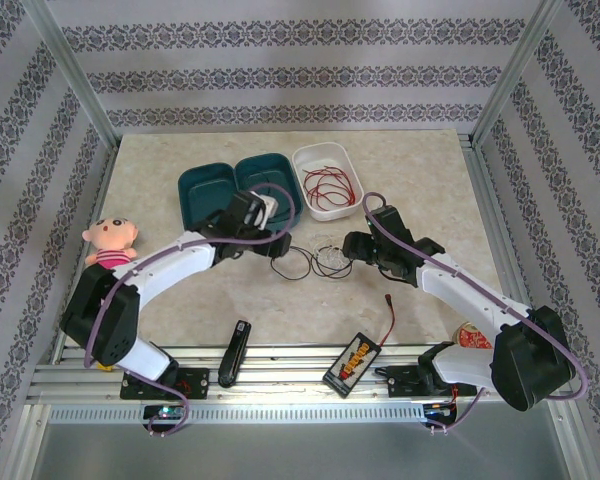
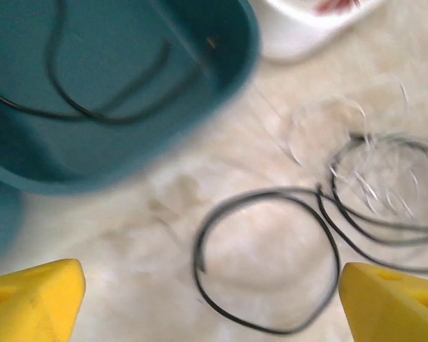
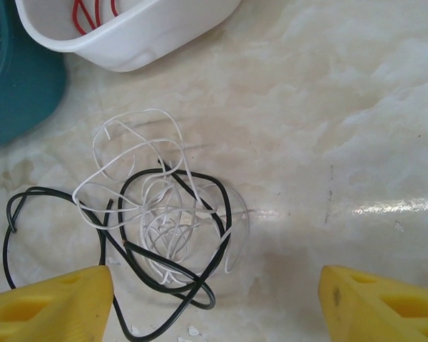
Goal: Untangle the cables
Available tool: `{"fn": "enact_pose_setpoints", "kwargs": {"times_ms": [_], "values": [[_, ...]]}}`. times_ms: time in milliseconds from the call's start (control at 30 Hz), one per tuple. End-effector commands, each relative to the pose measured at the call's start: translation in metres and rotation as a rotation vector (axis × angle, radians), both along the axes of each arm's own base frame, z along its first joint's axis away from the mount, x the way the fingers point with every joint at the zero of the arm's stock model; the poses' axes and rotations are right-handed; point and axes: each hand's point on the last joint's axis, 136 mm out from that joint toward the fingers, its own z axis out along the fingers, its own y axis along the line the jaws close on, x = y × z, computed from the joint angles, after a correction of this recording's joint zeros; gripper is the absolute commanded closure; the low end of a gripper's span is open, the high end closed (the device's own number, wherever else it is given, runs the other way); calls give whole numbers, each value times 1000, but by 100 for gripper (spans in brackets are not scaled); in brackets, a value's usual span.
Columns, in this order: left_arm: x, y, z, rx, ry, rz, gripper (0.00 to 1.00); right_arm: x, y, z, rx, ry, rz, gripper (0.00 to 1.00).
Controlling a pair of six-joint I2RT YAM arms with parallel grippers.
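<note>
Left gripper (image 2: 212,305): jaws spread wide, nothing held, poised just above the black cable (image 2: 271,192). Right gripper (image 3: 214,303): likewise open and empty, over the white cable (image 3: 164,231).

The black and white cables are seen interlaced on the table (image 1: 420,190), between the two grippers, with the black loop reaching further left. The red cable (image 1: 325,185) lies apart in the white tray (image 1: 320,152).

Step judged: red done, black/white separation in hand, no grasp yet made.

Next move: one strand should be pinched per gripper at a free loop, then drawn apart sideways.

Room: the teal bin (image 1: 270,165) and tray rim stand just beyond the tangle. Bare tabletop is noted right and near, as far as the black-and-yellow box (image 1: 352,360).
</note>
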Motion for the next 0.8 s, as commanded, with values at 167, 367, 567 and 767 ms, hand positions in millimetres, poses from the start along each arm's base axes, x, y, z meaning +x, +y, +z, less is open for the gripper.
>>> {"fn": "enact_pose_setpoints", "kwargs": {"times_ms": [167, 367, 567, 767], "values": [[-4, -26, -41, -12, 44, -45, 17, 1, 2, 4, 31, -7, -8, 14], [1, -28, -69, 43, 83, -53, 26, 2, 0, 2, 34, -11, -17, 9], [9, -26, -85, 119, 99, -67, 40, 3, -3, -1, 24, -6, -30, 2], [17, -23, -90, 157, 88, -52, 45, 5, -6, 0, 25, -13, -46, 2]]}}
